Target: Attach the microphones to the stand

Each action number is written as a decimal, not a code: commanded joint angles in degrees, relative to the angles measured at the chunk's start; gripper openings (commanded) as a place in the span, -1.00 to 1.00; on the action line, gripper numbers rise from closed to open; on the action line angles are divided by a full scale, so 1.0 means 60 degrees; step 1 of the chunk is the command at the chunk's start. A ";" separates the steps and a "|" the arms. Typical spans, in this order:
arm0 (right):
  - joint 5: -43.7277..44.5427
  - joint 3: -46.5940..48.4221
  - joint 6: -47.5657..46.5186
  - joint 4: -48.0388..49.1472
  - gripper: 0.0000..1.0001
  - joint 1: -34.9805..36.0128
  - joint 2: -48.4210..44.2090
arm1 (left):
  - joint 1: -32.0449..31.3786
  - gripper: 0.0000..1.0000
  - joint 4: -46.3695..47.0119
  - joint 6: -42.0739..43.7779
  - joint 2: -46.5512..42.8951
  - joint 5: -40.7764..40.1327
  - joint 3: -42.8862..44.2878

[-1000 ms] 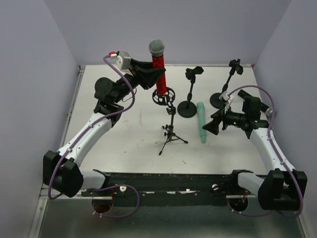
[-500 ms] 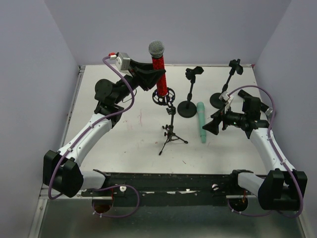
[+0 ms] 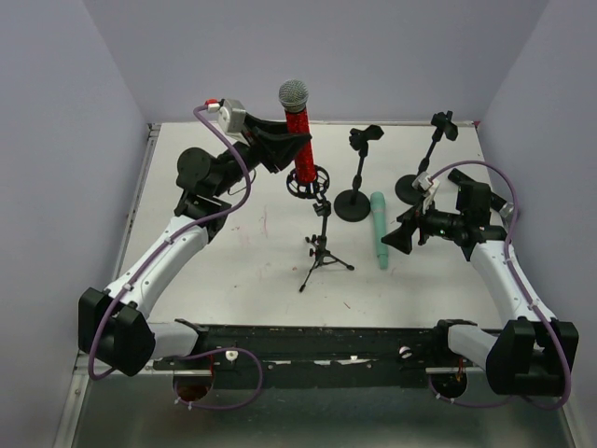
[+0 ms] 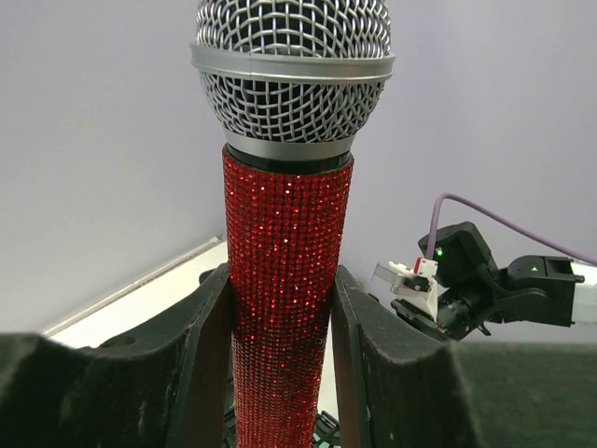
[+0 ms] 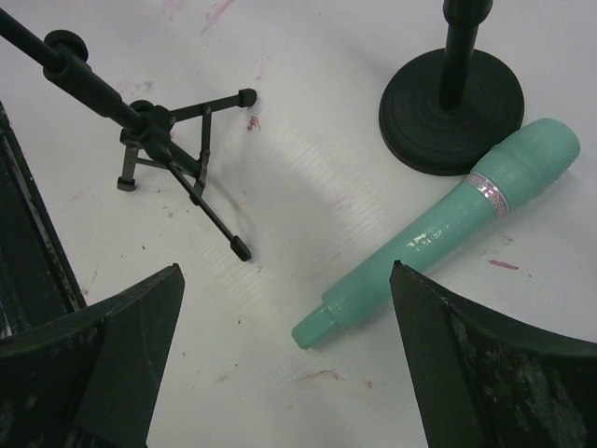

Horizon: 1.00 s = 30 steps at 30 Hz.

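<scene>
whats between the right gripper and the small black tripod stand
The mint-green handheld microphone, lying flat just ahead of the open right gripper; the top external view shows it.

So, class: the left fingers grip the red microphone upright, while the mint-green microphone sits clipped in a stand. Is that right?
Not quite: the mint-green microphone lies flat on the table, beside a round-based stand, as the right wrist view shows. The rest holds.
</scene>
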 commanded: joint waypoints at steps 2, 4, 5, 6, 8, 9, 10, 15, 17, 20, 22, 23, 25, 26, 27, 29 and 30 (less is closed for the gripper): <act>-0.0013 0.0212 -0.0363 -0.0264 1.00 0.0039 0.0190 | -0.0042 -1.00 -0.1599 0.0092 0.0011 0.0761 0.0162; -0.0145 0.0183 -0.0495 -0.0307 1.00 0.0039 0.0190 | -0.0057 -1.00 -0.2139 0.0164 0.0113 0.0835 0.0425; -0.0203 0.0168 -0.0597 -0.0322 1.00 0.0039 0.0190 | -0.0057 -1.00 -0.2447 0.0252 0.0157 0.0893 0.0571; -0.0247 0.0154 -0.0699 -0.0380 1.00 0.0039 0.0190 | -0.0042 -1.00 -0.2740 0.0369 0.0187 0.0908 0.0776; -0.0335 0.0139 -0.0905 -0.0454 1.00 0.0039 0.0234 | -0.0042 -1.00 -0.3370 0.0545 0.0260 0.0923 0.1054; -0.0379 0.0168 -0.1021 -0.0541 1.00 0.0039 0.0277 | -0.0042 -1.00 -0.3764 0.0603 0.0304 0.0937 0.1216; -0.0409 0.0168 -0.1153 -0.0644 1.00 0.0039 0.0307 | -0.0042 -1.00 -0.4073 0.0633 0.0348 0.0923 0.1377; -0.0599 0.0241 -0.1608 -0.0966 1.00 0.0039 0.0512 | -0.0042 -1.00 -0.4734 0.0020 0.0612 0.0996 0.1584; -0.0672 0.0270 -0.1711 -0.1040 1.00 0.0040 0.0512 | -0.0042 -1.00 -0.4648 -0.0288 0.0641 0.0880 0.1409; -0.0702 0.0227 -0.1828 -0.1099 1.00 0.0039 0.0468 | -0.0042 -1.00 -0.4122 -0.0684 0.0627 0.0820 0.1013; -0.0702 0.0227 -0.1857 -0.1113 1.00 0.0039 0.0497 | -0.0057 -1.00 -0.3464 -0.0685 0.0540 0.0791 0.0604; -0.0702 0.0241 -0.1857 -0.1113 1.00 0.0039 0.0527 | -0.0057 -1.00 -0.3069 -0.0670 0.0481 0.0777 0.0370; -0.0673 0.0256 -0.1872 -0.1113 1.00 0.0039 0.0556 | -0.0057 -1.00 -0.2569 -0.0699 0.0363 0.0646 -0.0012; -0.0673 0.0256 -0.1887 -0.1128 1.00 0.0039 0.0571 | -0.0057 -1.00 -0.2407 -0.0801 0.0349 0.0601 -0.0173; -0.0658 0.0241 -0.1887 -0.1128 1.00 0.0039 0.0585 | -0.0057 -1.00 -0.2203 -0.0918 0.0290 0.0441 -0.0290; -0.0658 0.0241 -0.1901 -0.1128 1.00 0.0040 0.0585 | -0.0057 -1.00 -0.1662 -0.1283 0.0173 0.0148 -0.0699; -0.0658 0.0241 -0.1901 -0.1128 1.00 0.0054 0.0585 | -0.0057 -1.00 -0.1412 -0.1445 0.0100 -0.0013 -0.0934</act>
